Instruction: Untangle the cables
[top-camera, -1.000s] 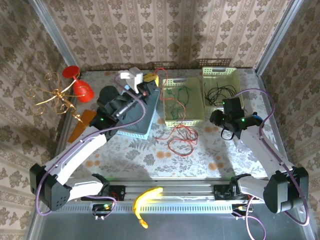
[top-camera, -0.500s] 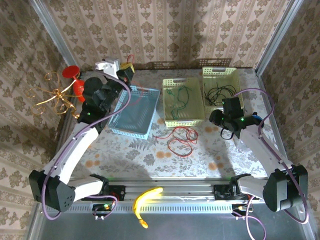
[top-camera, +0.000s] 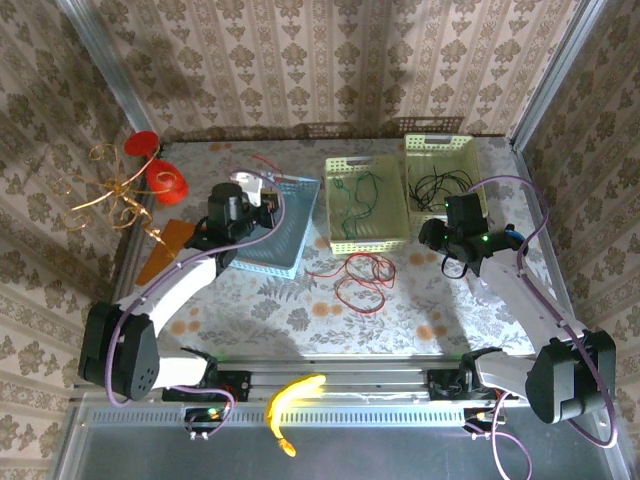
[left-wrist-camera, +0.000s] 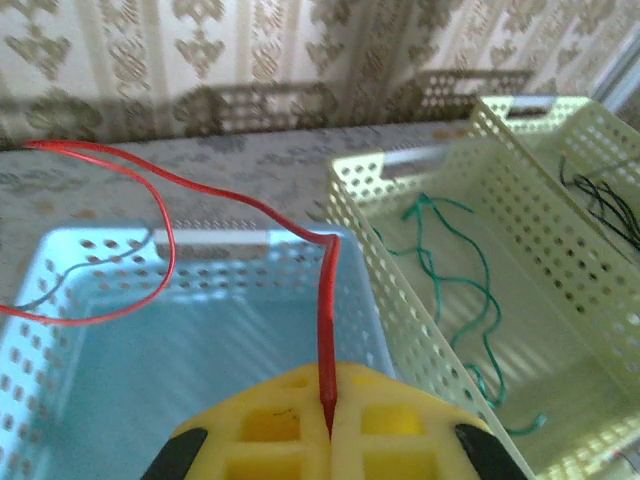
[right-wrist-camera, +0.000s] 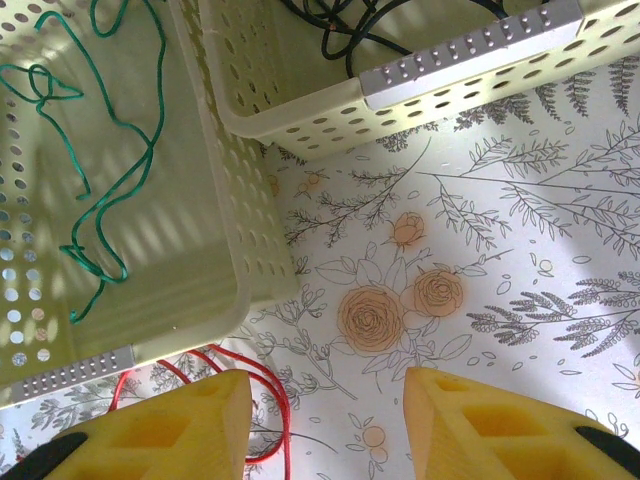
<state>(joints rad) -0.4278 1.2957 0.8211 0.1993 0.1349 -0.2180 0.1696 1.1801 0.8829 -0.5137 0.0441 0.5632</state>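
Two arms up: the left arm (top-camera: 165, 290) and right arm (top-camera: 520, 290), white link shells, black joint housings. A thick purple cable (top-camera: 512, 180) runs along each. Tiny green lights (top-camera: 486, 238) glow at the wrists. Up close, the left hand (left-wrist-camera: 330, 405) has chunky yellow fingers (left-wrist-camera: 400, 435) with square moulded recesses and black backing; same on the right hand (right-wrist-camera: 325, 420).

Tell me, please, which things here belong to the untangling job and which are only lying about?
Job:
red cable, pinched in the left claw
green cable in the middle basket
black cable in the right basket

Lying about:
banana
red plastic cup
gold wire ornament
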